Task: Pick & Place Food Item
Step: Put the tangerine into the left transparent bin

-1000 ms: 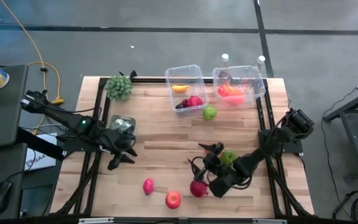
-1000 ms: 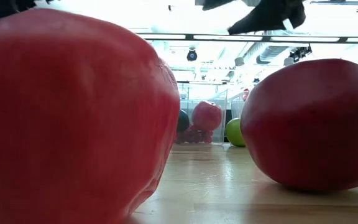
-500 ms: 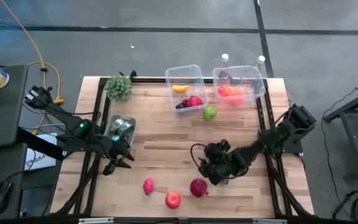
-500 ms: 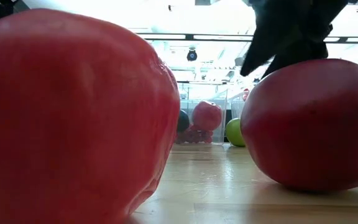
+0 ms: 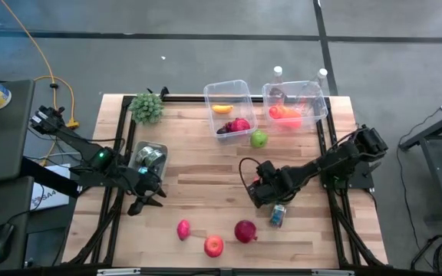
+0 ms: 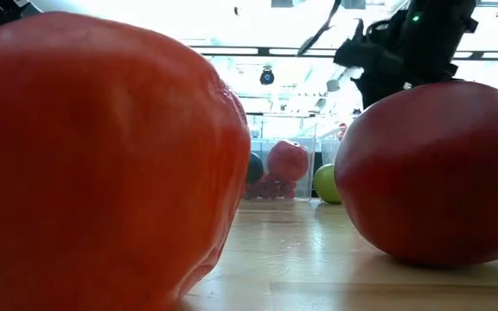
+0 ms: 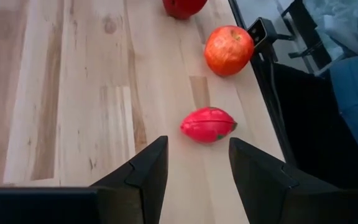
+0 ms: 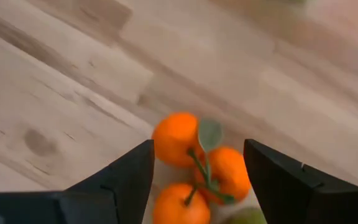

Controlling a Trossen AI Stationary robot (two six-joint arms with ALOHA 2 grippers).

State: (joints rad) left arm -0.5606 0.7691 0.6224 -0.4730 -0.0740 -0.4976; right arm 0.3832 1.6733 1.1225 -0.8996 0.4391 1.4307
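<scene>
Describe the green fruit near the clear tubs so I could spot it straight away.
Look at the far edge of the wooden table, where two clear tubs stand side by side. Just outside the left tub, at its near right corner, sits a green apple. It is the only fruit loose on the wood there.

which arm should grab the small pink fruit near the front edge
Left. The left gripper is open with the pink fruit just ahead of it; the right gripper sits farther off.
</scene>
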